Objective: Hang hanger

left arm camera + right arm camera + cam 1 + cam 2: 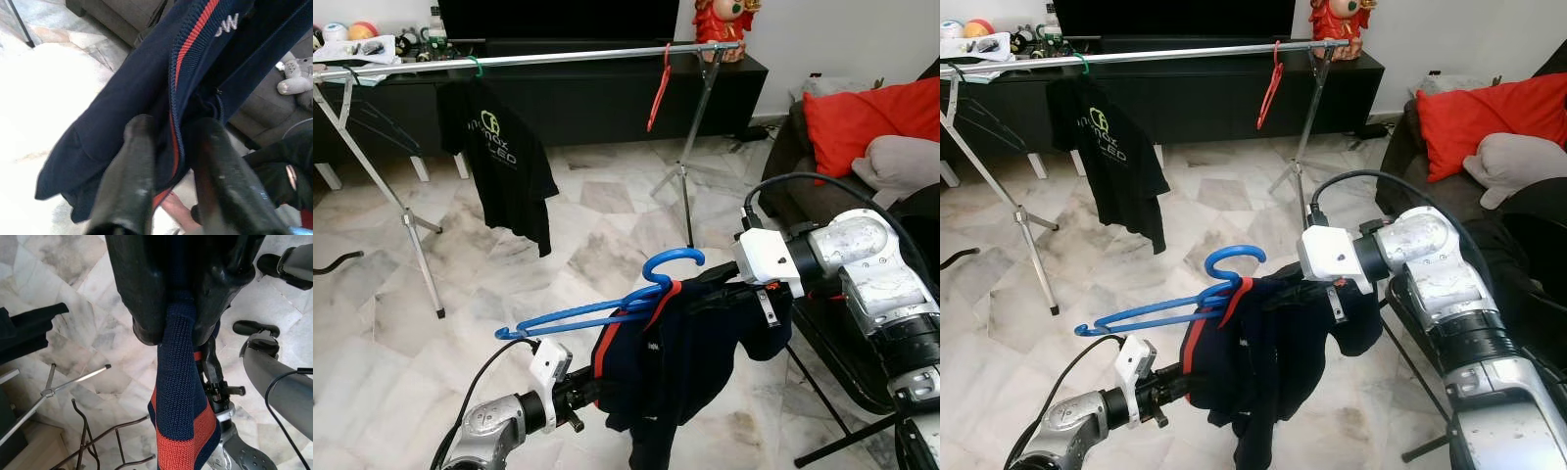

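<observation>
My right gripper (pixel 178 308) and left gripper (pixel 171 161) both pinch the navy knit garment with red stripes (pixel 690 362) draped on the blue plastic hanger (pixel 607 308), well short of the long silver rail (pixel 538 57), so hanging's not done.

A blue plastic hanger (pixel 597 299) lies tilted in mid-air, its hook (pixel 674 262) curling up toward two o'clock and its long arm running down toward eight o'clock. A navy garment with red-orange striped trim (pixel 680 357) is draped from it, bunched and hanging below. At twelve o'clock, well apart, a silver clothes rail (pixel 558 57) spans the room.
</observation>
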### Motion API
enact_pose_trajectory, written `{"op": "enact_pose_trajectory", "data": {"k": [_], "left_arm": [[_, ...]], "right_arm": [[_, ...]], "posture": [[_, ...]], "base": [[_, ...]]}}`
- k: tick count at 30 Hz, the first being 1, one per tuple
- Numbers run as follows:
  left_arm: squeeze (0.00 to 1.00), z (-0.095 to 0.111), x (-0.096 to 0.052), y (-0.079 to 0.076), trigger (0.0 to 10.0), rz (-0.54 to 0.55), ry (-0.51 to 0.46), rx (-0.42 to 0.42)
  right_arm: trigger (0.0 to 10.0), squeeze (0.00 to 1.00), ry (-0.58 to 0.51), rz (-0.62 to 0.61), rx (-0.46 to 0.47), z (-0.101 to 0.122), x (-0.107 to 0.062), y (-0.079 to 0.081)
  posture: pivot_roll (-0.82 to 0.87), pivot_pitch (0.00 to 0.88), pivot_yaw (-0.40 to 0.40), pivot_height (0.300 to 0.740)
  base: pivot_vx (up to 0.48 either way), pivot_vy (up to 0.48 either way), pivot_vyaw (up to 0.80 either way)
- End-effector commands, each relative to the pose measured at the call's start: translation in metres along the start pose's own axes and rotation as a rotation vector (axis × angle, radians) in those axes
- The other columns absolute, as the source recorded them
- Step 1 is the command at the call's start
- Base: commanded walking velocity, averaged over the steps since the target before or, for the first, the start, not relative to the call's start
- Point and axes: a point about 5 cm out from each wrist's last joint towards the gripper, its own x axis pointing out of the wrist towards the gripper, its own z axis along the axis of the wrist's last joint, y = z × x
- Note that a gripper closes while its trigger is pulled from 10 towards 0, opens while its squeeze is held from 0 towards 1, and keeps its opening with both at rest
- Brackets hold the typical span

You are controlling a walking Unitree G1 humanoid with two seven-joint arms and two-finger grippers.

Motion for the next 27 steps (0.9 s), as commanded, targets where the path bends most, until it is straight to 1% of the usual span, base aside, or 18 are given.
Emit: {"op": "enact_pose_trajectory", "data": {"k": [1, 8, 15, 18, 22, 24, 25, 27], "left_arm": [[0.00, -0.002, 0.000, -0.003, 0.0, -0.018, 0.003, -0.011], [0.00, -0.003, 0.000, -0.005, 0.0, -0.040, -0.008, -0.028], [0.00, -0.003, 0.000, -0.005, 0.0, -0.031, -0.009, -0.028], [0.00, -0.006, -0.002, -0.002, 0.0, 0.010, 0.017, -0.015], [0.00, -0.012, -0.009, 0.005, 0.0, 0.111, 0.086, 0.021], [0.00, -0.015, -0.015, 0.010, 0.0, 0.191, 0.120, 0.059], [0.00, -0.018, -0.018, 0.013, 0.0, 0.225, 0.141, 0.081], [0.00, -0.020, -0.022, 0.014, 0.0, 0.241, 0.147, 0.081]], "right_arm": [[0.0, 0.00, 0.002, -0.025, -0.035, 0.007, -0.006, -0.006], [0.0, 0.00, -0.001, -0.050, -0.033, 0.007, -0.006, -0.009], [0.0, 0.00, -0.003, -0.065, -0.032, 0.006, -0.005, -0.010], [0.0, 0.00, -0.005, -0.072, -0.031, 0.006, -0.004, -0.010], [0.0, 0.00, -0.003, -0.100, -0.019, 0.002, -0.006, -0.010], [0.0, 0.00, 0.068, -0.101, -0.013, -0.009, -0.009, -0.006], [0.0, 0.00, 0.126, -0.100, -0.015, -0.017, -0.011, -0.002], [0.0, 0.00, 0.151, -0.102, 0.002, -0.023, -0.013, 0.002]], "posture": [[-0.09, 0.116, -0.081, 0.721], [-0.09, 0.116, -0.079, 0.721], [-0.09, 0.118, -0.078, 0.721], [-0.09, 0.119, -0.078, 0.721], [-0.09, 0.122, -0.075, 0.721], [-0.09, 0.123, -0.074, 0.721], [-0.09, 0.126, -0.074, 0.721], [-0.09, 0.127, -0.073, 0.721]], "base": [[0.000, 0.000, 0.00], [0.000, 0.000, 0.00], [0.000, 0.000, 0.00], [0.000, 0.000, 0.00], [0.000, 0.000, 0.00], [0.000, 0.000, 0.00], [0.000, 0.000, 0.00], [0.000, 0.000, 0.00]]}}
